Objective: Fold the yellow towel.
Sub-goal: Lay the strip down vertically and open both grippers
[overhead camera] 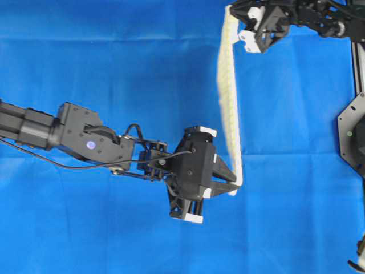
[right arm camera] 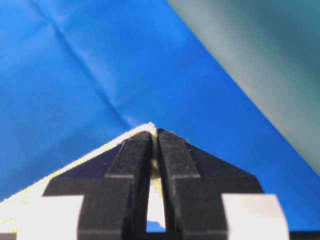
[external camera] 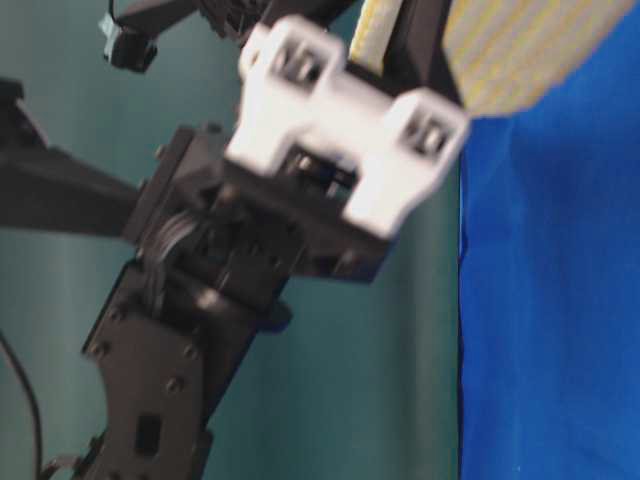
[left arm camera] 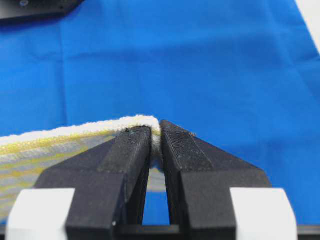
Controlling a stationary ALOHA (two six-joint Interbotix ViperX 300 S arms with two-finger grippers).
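Blue cloth (overhead camera: 114, 68) covers the whole work surface, creased in a few straight lines. Above it the yellow towel (overhead camera: 229, 97) hangs stretched between the two arms, seen edge-on from overhead as a narrow cream-and-yellow band running from the top of the view down toward the middle. The left gripper (overhead camera: 234, 185) pinches the band's lower end; in the left wrist view its black fingers (left arm camera: 132, 150) are closed tight on the towel's hemmed corner (left arm camera: 145, 122), with striped fabric trailing off to the left. The right gripper (overhead camera: 232, 12) grips the upper end at the top edge of the overhead view; its wrist view shows the fingers (right arm camera: 135, 152) pressed together on another corner (right arm camera: 150, 126), the cloth falling away lower left. At table level, a blurred gripper body fills the frame, with a patch of towel (external camera: 520, 50) showing top right.
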